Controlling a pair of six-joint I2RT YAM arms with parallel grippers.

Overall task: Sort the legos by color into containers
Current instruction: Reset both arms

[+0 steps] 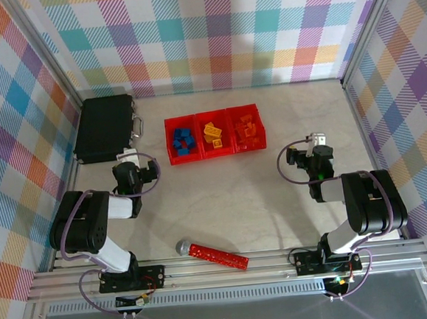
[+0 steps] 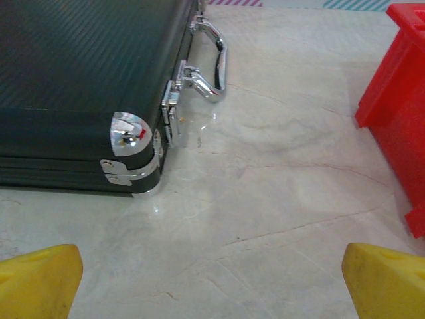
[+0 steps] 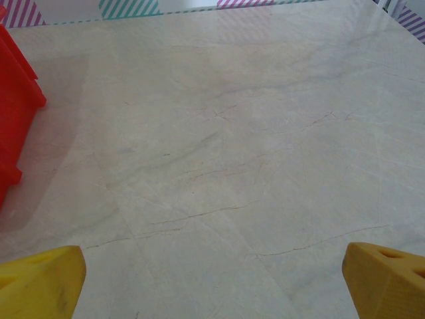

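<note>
Checked walls (image 1: 211, 34) in pink, teal, yellow and purple close the left, far and right sides, meeting at slim metal posts (image 1: 357, 45). The surface (image 1: 231, 195) is pale, marble-like, thinly veined, evenly lit and faintly glossy. A ribbed aluminium rail (image 1: 274, 271) lines its near edge.

Three joined red containers (image 1: 215, 133) sit in a row mid-counter; blue legos (image 1: 182, 141) fill the left bin, yellow legos (image 1: 212, 134) the middle, orange legos (image 1: 247, 132) the right (all sorted).
</note>
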